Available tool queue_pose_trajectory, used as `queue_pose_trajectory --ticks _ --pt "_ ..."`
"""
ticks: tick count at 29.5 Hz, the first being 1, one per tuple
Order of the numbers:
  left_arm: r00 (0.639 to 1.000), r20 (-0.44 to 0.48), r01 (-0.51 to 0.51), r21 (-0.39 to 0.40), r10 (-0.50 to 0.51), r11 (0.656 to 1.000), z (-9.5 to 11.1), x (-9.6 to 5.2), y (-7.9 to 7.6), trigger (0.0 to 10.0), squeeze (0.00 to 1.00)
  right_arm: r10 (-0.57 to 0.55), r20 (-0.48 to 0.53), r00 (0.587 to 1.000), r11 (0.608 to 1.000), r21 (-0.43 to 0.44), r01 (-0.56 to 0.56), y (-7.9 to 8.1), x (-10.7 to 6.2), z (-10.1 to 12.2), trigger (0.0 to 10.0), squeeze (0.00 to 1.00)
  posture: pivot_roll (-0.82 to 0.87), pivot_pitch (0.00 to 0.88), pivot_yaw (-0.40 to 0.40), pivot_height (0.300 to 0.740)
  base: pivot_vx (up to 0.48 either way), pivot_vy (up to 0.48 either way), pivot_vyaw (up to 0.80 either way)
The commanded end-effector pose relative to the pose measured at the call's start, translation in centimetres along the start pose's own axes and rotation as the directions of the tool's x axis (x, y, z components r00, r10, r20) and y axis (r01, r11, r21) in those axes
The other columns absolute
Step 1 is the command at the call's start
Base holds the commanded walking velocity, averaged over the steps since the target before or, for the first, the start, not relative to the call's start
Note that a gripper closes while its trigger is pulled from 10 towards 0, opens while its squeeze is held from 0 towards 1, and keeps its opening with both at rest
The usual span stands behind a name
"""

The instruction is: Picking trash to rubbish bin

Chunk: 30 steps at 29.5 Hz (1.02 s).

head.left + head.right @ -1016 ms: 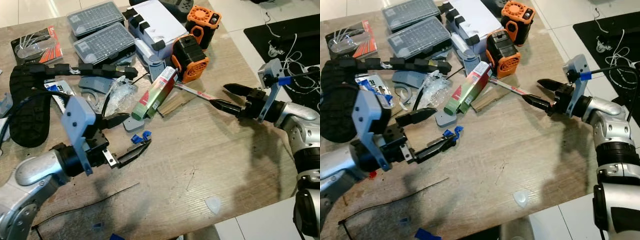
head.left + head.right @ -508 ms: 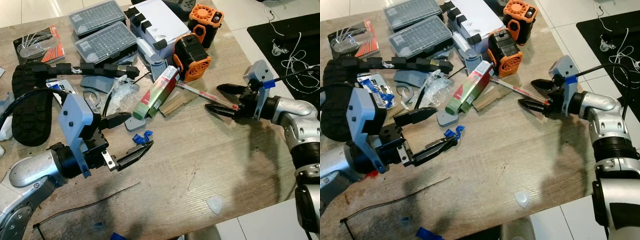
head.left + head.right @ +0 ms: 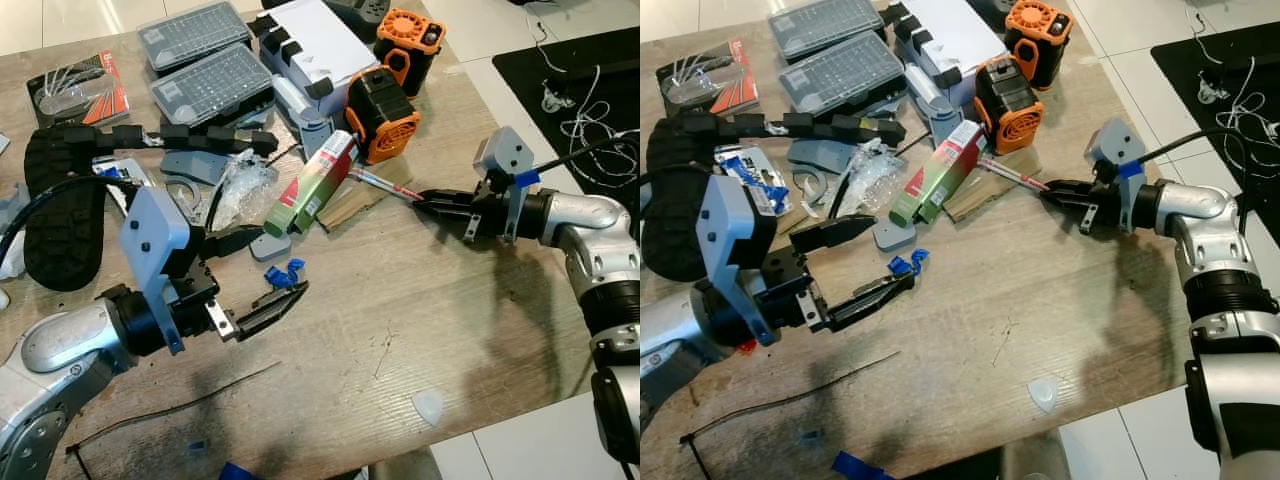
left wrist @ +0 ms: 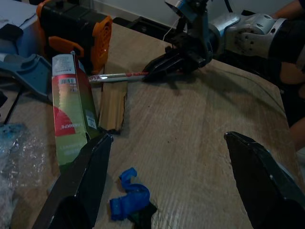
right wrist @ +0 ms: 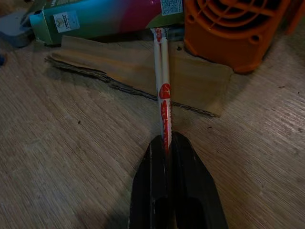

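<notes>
Wood-grain table [image 3: 470,330] under a humanoid robot's two arms, strewn with workshop clutter. Far left lies a black tracked belt [image 3: 55,215], with a red-and-black blister pack [image 3: 75,90] beyond it and two grey compartment cases [image 3: 205,60] further along the back edge. A black cable tie [image 3: 175,410] runs along the near left part of the tabletop. The left gripper [image 3: 255,275] hovers well above the wood, its two black fingers spread wide and holding nothing; a small blue scrap [image 3: 283,274] lies between and just beyond the fingertips. Crumpled clear plastic [image 3: 238,190] sits behind the gripper, beside grey plastic parts [image 3: 195,170]. At centre, a green-and-red carton [image 3: 315,185] lies on its side, pointing diagonally toward the back, with a flat piece of brown cardboard [image 5: 143,71] just beside it. A white box with black clips [image 3: 315,45] stands at the back, and two orange-and-black fan units [image 3: 385,105] sit to its right, one near the carton, the other at the table's far edge. A thin white wrapper with red print [image 5: 163,95] stretches from beneath the carton's end across the cardboard to the right gripper [image 3: 425,200], whose fingers are pressed together on the wrapper's near end, low over the table. A small translucent shard [image 3: 427,407] rests near the front edge. White cables [image 3: 575,105] lie on a black mat [image 3: 590,60] on the tiled floor to the right
</notes>
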<state>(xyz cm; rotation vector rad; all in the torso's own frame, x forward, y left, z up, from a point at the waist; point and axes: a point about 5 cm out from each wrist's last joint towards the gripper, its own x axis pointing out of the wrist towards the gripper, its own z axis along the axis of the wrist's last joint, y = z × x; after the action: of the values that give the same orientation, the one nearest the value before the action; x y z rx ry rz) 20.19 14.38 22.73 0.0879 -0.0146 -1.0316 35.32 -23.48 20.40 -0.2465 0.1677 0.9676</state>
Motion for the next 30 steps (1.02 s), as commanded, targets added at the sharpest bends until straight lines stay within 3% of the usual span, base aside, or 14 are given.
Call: queue_pose_trajectory --ticks 1,3,4,6,9,11,12,13,16,17,22,26,27,30 --pt "1.0 0.001 0.0 -0.009 0.0 1.0 -0.4 0.2 -0.1 10.0 0.0 0.012 -0.005 1.0 0.999 0.049 -0.012 0.3 0.1 -0.8 0.0 0.0 0.03 0.323 -0.014 0.74 0.0 0.0 0.0" --pt "1.0 0.012 -0.007 -0.01 0.007 1.0 -0.4 0.3 0.0 10.0 0.0 0.015 0.067 0.998 0.997 0.07 -0.02 0.2 0.1 0.1 0.0 0.0 0.03 0.31 -0.021 0.74 0.0 0.0 0.0" --pt "0.999 0.027 -0.019 -0.01 0.019 1.0 -0.4 0.6 0.2 10.0 0.0 0.023 0.168 0.986 0.995 0.092 -0.039 0.3 0.1 1.3 0.0 0.0 0.02 0.292 -0.026 0.74 0.0 0.0 0.0" --pt "0.999 0.027 -0.019 -0.01 0.019 1.0 -0.4 0.6 0.2 10.0 0.0 0.023 0.168 0.986 0.995 0.092 -0.039 0.3 0.1 1.3 0.0 0.0 0.02 0.292 -0.026 0.74 0.0 0.0 0.0" --pt "0.994 0.086 -0.067 -0.026 0.069 0.997 -0.5 1.6 1.4 10.0 0.0 0.06 0.402 0.914 0.986 0.117 -0.117 0.8 0.3 4.2 0.0 0.0 0.0 0.232 -0.036 0.74 0.0 0.0 0.0" --pt "0.991 0.104 -0.082 -0.034 0.085 0.996 -0.5 1.8 1.8 10.0 0.0 0.075 0.44 0.895 0.985 0.109 -0.136 1.2 0.4 4.7 0.0 0.0 0.0 0.211 -0.036 0.74 0.0 0.0 0.0" --pt "0.989 0.113 -0.091 -0.04 0.095 0.995 -0.5 1.9 2.1 10.0 0.0 0.083 0.458 0.885 0.984 0.103 -0.146 1.3 0.5 4.9 2.9 0.0 0.0 0.205 -0.036 0.74 0.0 0.0 0.0" --pt "0.985 0.132 -0.107 -0.043 0.111 0.993 -0.5 2.1 2.7 10.0 0.0 0.094 0.466 0.88 0.984 0.094 -0.155 1.5 0.8 5.0 3.8 0.0 0.0 0.163 -0.038 0.74 0.0 0.0 0.0" --pt "0.978 0.16 -0.128 -0.048 0.134 0.991 -0.3 2.3 3.5 10.0 0.0 0.107 0.475 0.873 0.983 0.082 -0.166 1.8 1.2 5.2 4.0 0.0 0.0 0.152 -0.038 0.74 0.0 0.0 0.0" --pt "0.973 0.176 -0.141 -0.057 0.149 0.988 -0.4 2.5 4.0 10.0 0.0 0.109 0.475 0.873 0.984 0.074 -0.163 1.9 1.5 5.3 10.0 0.0 0.0 0.135 -0.036 0.74 0.0 0.0 0.0" --pt "0.941 0.214 -0.241 -0.124 0.263 0.963 -1.7 3.6 7.2 10.0 0.0 0.107 0.474 0.874 0.988 0.046 -0.146 2.5 3.4 6.1 10.0 0.0 0.0 0.037 -0.026 0.74 0.0 0.0 0.0" --pt "0.919 0.18 -0.328 -0.142 0.35 0.934 -3.5 4.1 9.3 10.0 0.0 0.003 0.506 0.862 0.996 0.075 -0.047 3.0 5.6 6.3 10.0 0.0 0.0 0.0 -0.009 0.74 0.0 0.0 0.0" --pt "0.908 0.17 -0.359 -0.154 0.383 0.921 -4.2 4.4 10.1 10.0 0.0 -0.08 0.536 0.841 0.993 0.119 0.018 3.4 6.6 6.4 10.0 0.0 0.01 0.0 -0.012 0.74 0.0 0.0 0.0" --pt "0.885 0.148 -0.418 -0.17 0.442 0.893 -5.1 4.4 10.5 10.0 0.0 -0.153 0.546 0.824 0.984 0.164 0.074 4.2 7.5 5.8 10.0 0.0 0.02 0.0 -0.028 0.74 0.0 0.0 0.0"
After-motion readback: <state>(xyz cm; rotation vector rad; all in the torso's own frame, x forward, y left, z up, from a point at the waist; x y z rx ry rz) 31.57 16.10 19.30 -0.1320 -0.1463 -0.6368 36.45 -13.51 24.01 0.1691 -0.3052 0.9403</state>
